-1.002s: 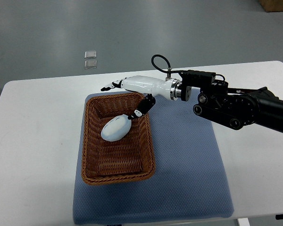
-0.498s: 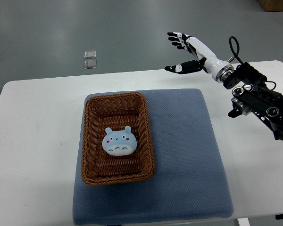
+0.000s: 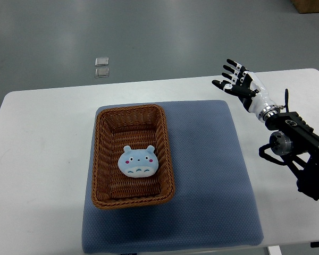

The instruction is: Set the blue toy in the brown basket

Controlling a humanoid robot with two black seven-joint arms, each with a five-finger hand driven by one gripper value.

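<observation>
Brown wicker, rectangular, deep-sided: the brown basket [image 3: 132, 155] sits on the left half of a blue-grey mat [image 3: 212, 180], which in turn lies on the white desk [image 3: 37, 159]. Nothing else on the desk's left side; left arm not in view. Inside the basket, slightly below centre on its woven floor, lies the blue toy [image 3: 139, 161], flat and face up, touching no wall as far as can be made out. Toy is a small, rounded, pale-blue plush with two stubby ears at the top, a paler patch across the lower face, two dark eyes, pink cheek dots, and a few small marks along the bottom edge. Looks soft and light; sits settled, not tilted against the weave. Moving right: bare mat, then the right hand [image 3: 237, 83] over the desk's far right corner, well apart from basket and toy. Its fingers are spread and hold nothing; white palm shell, black fingertips, dark arm links trailing off toward the lower right edge. Judgement on progress: placement appears done, since the toy rests wholly inside the basket and no hand touches it. What remains, if anything, seems only for the arm to park clear. Beyond the desk, grey floor with two small pale squares [image 3: 101, 67].
</observation>
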